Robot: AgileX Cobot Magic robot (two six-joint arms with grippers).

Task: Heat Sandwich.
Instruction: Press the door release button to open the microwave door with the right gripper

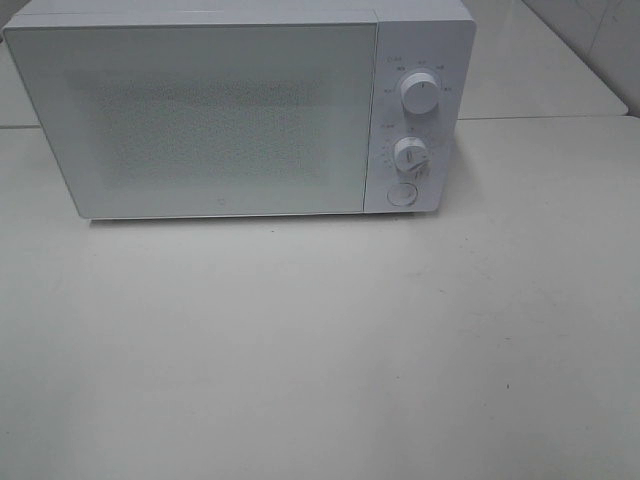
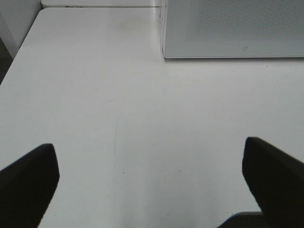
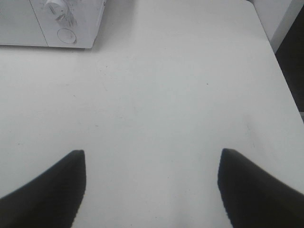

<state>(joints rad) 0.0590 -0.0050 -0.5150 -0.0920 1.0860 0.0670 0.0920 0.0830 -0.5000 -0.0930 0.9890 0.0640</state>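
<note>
The left gripper (image 2: pixel 149 152) stands spread wide and grips nothing, its dark fingers hanging over bare table (image 2: pixel 142 95) in front of the microwave (image 2: pixel 228 28). The right gripper (image 3: pixel 152 156) is likewise parted and empty. It hovers in front of the microwave toward its control-panel side, with the lower knob (image 3: pixel 56 5) and round door button (image 3: pixel 66 35) just in its view. The microwave's door is closed, and its frosted front hides the inside. The sandwich shows in no view (whether it sits inside the microwave cannot be told). Judged from the task alone, it should be light, soft and loosely layered, apt to squash or shed filling. A gentle pinch across the crust edges would suit it best.
</note>
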